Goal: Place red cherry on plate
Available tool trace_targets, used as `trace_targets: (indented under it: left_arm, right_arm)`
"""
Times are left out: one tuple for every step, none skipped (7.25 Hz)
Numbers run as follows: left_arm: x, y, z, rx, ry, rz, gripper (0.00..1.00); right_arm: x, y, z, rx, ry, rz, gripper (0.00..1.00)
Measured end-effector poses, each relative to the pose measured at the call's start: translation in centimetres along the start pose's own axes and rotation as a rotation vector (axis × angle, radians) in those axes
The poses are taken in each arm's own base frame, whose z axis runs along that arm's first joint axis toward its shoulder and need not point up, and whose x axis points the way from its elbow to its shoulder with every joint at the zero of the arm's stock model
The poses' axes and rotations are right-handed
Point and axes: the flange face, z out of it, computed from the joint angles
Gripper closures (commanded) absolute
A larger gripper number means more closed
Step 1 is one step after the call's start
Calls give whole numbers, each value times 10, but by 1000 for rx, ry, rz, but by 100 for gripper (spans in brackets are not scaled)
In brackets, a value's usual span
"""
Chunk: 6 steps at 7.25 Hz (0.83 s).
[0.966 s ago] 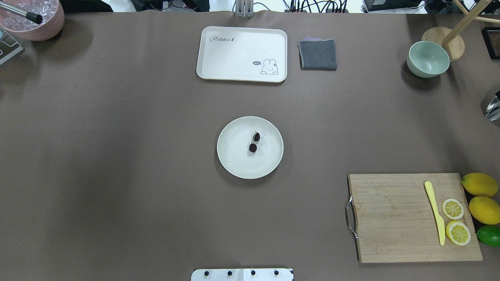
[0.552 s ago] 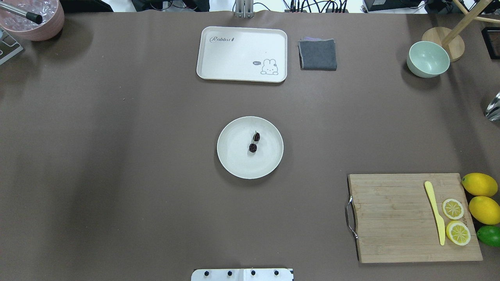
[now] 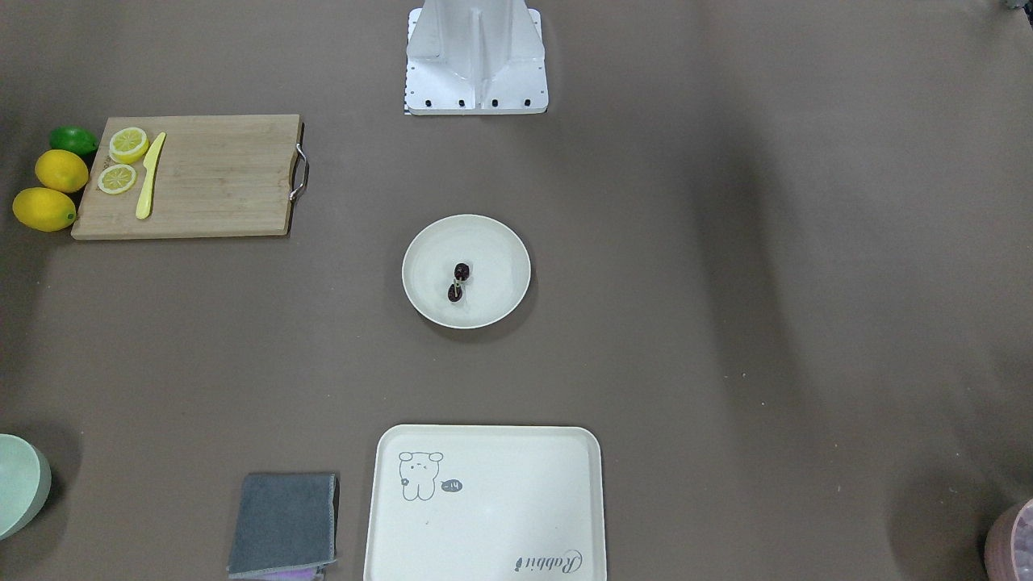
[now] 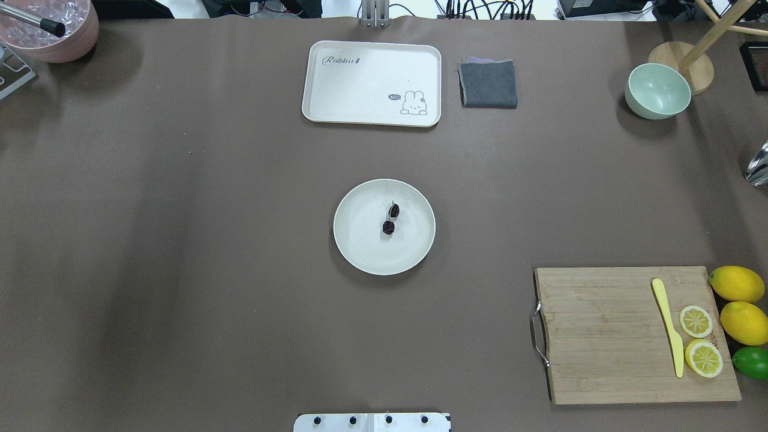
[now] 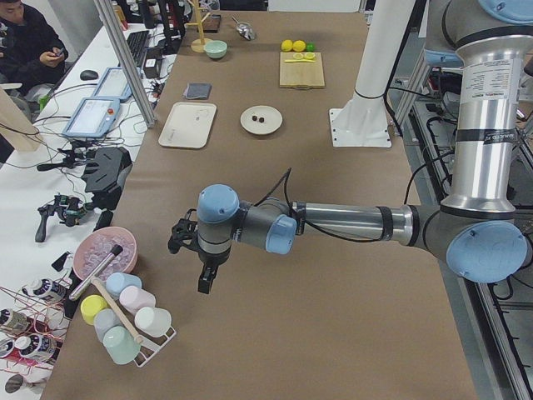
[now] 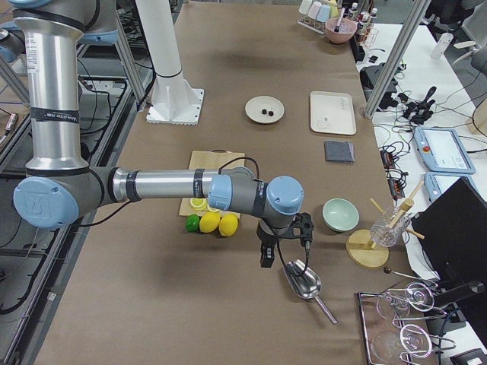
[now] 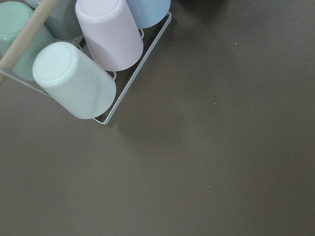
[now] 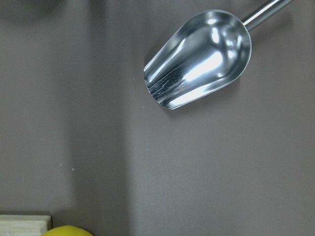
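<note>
- Bowl, round and pink [image 4: 81, 43], stands at the table's far left corner in the overhead view, holding clear ice-like pieces and a dark-tipped metal handle.
- The left arm's two-finger pincer [image 5: 205, 282] hangs above bare brown table near that corner, fingers pointing down. It shows only in the side view, so I cannot tell whether it is parted or closed.
- Below its wrist camera a white wire rack [image 7: 134, 82] holds pastel plastic cups standing upside down, among them a mint one [image 7: 74, 81] and a pink one [image 7: 109, 32].
- A rectangular cream tray with a rabbit drawing [image 4: 360, 84] lies at the far middle of the table.
- The round cream-white plate [image 4: 360, 243] sits at the table's centre, and the pair of tiny dark maroon cherries [image 4: 389, 227] lies on it, just right of its middle, well apart from both arms.
- A folded grey cloth [image 4: 488, 84] lies just right of the tray.
- A bamboo cutting board with a metal handle [image 4: 600, 336] lies near right, carrying a yellow plastic knife [image 4: 669, 327] and two lemon slices [image 4: 695, 321].
- Two whole lemons [image 4: 736, 283] and a green lime [image 4: 752, 362] rest against its right edge.
- A pale green bowl [image 4: 657, 91] stands far right, beside a round wooden stand [image 4: 677, 60].
- The right arm's pincer [image 6: 267, 257] hangs beyond the lemons, next to a shiny steel scoop [image 8: 199, 59] lying on the table; I cannot tell its state either.
</note>
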Motion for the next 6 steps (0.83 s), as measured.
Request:
trace_targets:
  left_arm:
    - [1,0,-1,1,0,-2,2]
    - [1,-1,-1,3,0,-3,2]
    - [1,-1,-2,3,-1,-4,2]
    - [2,-2,-2,4,-1,-4,2]
    - [2,-3,-2,5,-1,-4,2]
    - [2,-4,-3,6,-2,-4,2]
  right_arm:
    - [0,-1,-1,2,1,0,0]
    - [-2,-3,-3,6,1,0,0]
    - [-4,-6,-6,11,-1,-4,0]
    - [-6,-8,-8,14,-2,-6,0]
    - [-7,-9,-8,16,-2,-7,0]
    - [-7,-9,-8,16,-3,-7,0]
